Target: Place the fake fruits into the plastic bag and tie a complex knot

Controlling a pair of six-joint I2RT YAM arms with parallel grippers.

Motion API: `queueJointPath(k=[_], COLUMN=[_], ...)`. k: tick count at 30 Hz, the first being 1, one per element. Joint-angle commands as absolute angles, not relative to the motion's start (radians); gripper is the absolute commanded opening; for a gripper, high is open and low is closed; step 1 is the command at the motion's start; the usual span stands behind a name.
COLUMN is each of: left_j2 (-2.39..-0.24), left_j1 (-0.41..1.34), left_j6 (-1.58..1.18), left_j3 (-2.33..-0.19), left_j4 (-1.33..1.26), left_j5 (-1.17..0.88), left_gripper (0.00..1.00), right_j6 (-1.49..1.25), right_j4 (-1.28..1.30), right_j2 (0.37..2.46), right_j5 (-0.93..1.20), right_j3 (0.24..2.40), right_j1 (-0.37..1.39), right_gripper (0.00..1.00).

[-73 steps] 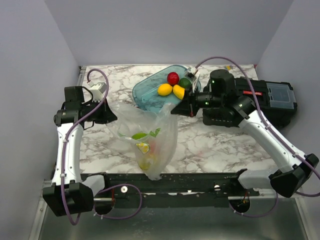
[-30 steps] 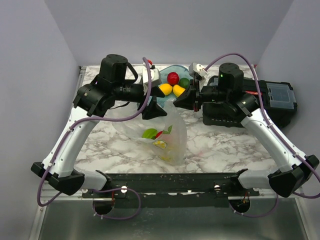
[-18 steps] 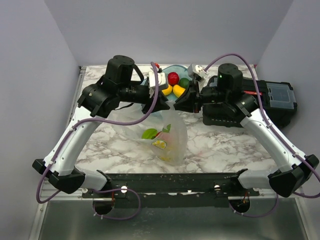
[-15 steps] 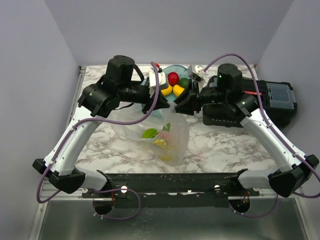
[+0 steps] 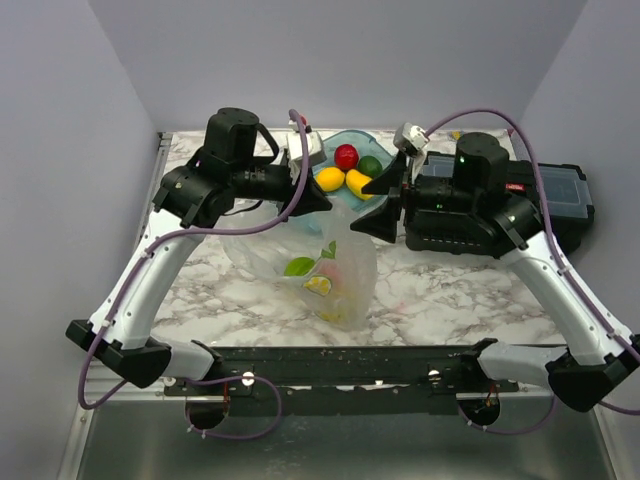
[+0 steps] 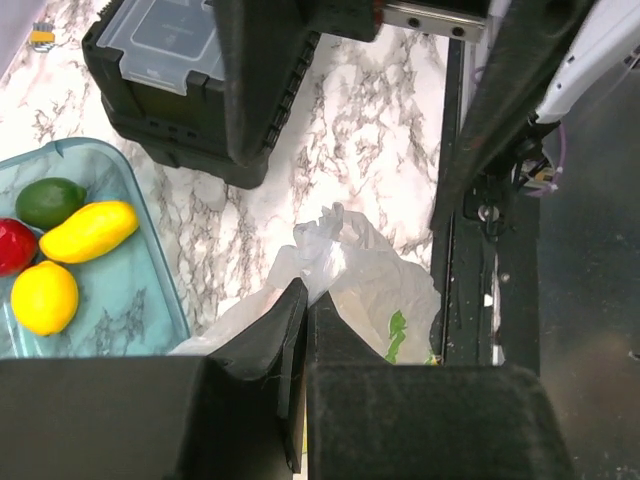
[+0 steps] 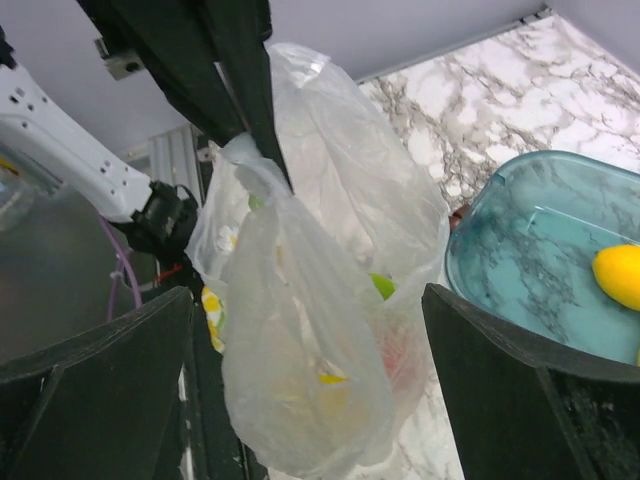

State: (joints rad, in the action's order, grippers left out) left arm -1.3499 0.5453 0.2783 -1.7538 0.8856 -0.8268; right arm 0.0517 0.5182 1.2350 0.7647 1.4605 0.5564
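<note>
Plastic, thin and clear: citrus-printed bag [image 5: 335, 275] hanging below left gripper [image 5: 318, 200], its top pinched tight between the fingers; glossy toy fruits [image 5: 318, 287] inside. Just beside it, right gripper [image 5: 372, 203] spread wide, empty. Beyond both, translucent teal tub [image 6: 120, 310] with yellow lemons [image 6: 45, 297].

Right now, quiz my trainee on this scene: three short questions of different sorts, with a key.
1. True or false: the left gripper is shut on the bag.
2. How many fruits lie in the tub?
3. The right gripper is: A) shut on the bag, B) open, C) holding a lemon.
Key: 1 true; 2 four; 3 B.
</note>
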Motion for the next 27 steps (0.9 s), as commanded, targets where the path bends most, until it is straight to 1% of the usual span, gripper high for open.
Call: queueJointPath(k=[1, 5, 8, 9, 11, 13, 14, 16, 17, 18, 19, 20, 21, 22, 23, 27], left_j2=[-1.379, -1.388, -1.387, -1.388, -1.393, -1.393, -1.388, -1.374, -1.369, -1.368, -1.373, -1.378, -1.381, -1.378, -1.371, -1.343], left_j1=[0.541, 0.541, 0.534, 0.527, 0.497, 0.440, 0.412, 0.360, 0.347, 0.334, 0.323, 0.310, 0.300, 0.285, 0.274, 0.233], left_j6=[0.200, 0.167, 0.137, 0.115, 0.068, 0.009, -0.026, -0.040, -0.027, 0.006, 0.056, 0.107, 0.142, 0.174, 0.207, 0.305], left_j3=[-1.806, -1.818, -1.812, -1.813, -1.819, -1.820, -1.813, -1.786, -1.773, -1.762, -1.759, -1.749, -1.724, -1.693, -1.650, -1.475], left_j4=[0.843, 0.841, 0.824, 0.813, 0.792, 0.767, 0.756, 0.746, 0.757, 0.791, 0.836, 0.886, 0.917, 0.937, 0.950, 0.950], left_j5=[-0.837, -0.817, -0.787, -0.769, -0.748, -0.755, -0.758, -0.771, -0.767, -0.764, -0.765, -0.749, -0.695, -0.639, -0.575, -0.386], left_gripper=[0.00, 0.00, 0.00, 0.00, 0.00, 0.00, 0.00, 0.00, 0.05, 0.25, 0.49, 0.67, 0.80, 0.90, 0.98, 0.98], right_j6=[-0.176, -0.173, -0.156, -0.150, -0.145, -0.135, -0.118, -0.064, -0.038, -0.018, -0.011, 0.020, 0.042, 0.057, 0.076, 0.149], right_j4=[0.263, 0.174, 0.119, 0.113, 0.118, 0.137, 0.147, 0.149, 0.147, 0.142, 0.136, 0.134, 0.133, 0.130, 0.126, 0.114], right_j2=[1.181, 1.240, 1.262, 1.266, 1.262, 1.249, 1.237, 1.211, 1.199, 1.191, 1.182, 1.177, 1.170, 1.166, 1.160, 1.152], right_j5=[0.681, 0.527, 0.490, 0.478, 0.453, 0.405, 0.369, 0.324, 0.319, 0.319, 0.333, 0.368, 0.395, 0.415, 0.432, 0.478], right_j3=[1.333, 1.313, 1.271, 1.249, 1.198, 1.136, 1.098, 1.037, 1.019, 1.002, 0.992, 0.987, 0.985, 0.984, 0.984, 0.979], right_j1=[0.577, 0.644, 0.710, 0.730, 0.754, 0.755, 0.755, 0.755, 0.755, 0.753, 0.751, 0.747, 0.746, 0.746, 0.744, 0.729], right_gripper=[1.00, 1.00, 1.00, 0.98, 0.90, 0.68, 0.52, 0.16, 0.01, 0.01, 0.01, 0.01, 0.01, 0.01, 0.01, 0.01])
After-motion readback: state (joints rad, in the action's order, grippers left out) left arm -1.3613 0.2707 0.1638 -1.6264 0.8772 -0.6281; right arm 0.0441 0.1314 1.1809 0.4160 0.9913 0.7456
